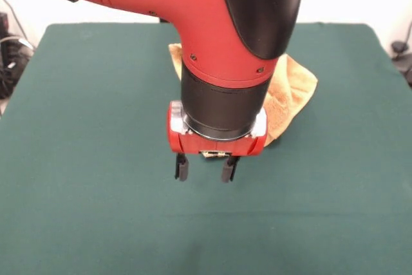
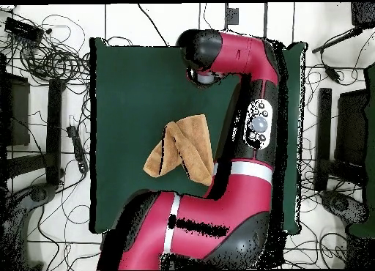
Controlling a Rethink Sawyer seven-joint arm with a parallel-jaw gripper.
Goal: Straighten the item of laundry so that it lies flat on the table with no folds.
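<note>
The towel [image 1: 293, 91] is seen lying bunched and folded over itself near the middle of the green surface [image 1: 96, 159], partly hidden behind the red arm [image 1: 219, 24] in the front view. From overhead, overlapping layers of the cloth are shown, with one corner pointing away from the arm. The tool [image 1: 204, 167] is held above bare surface, apart from the towel, its two dark fingers [image 1: 182, 167] spread apart with nothing gripped between them.
</note>
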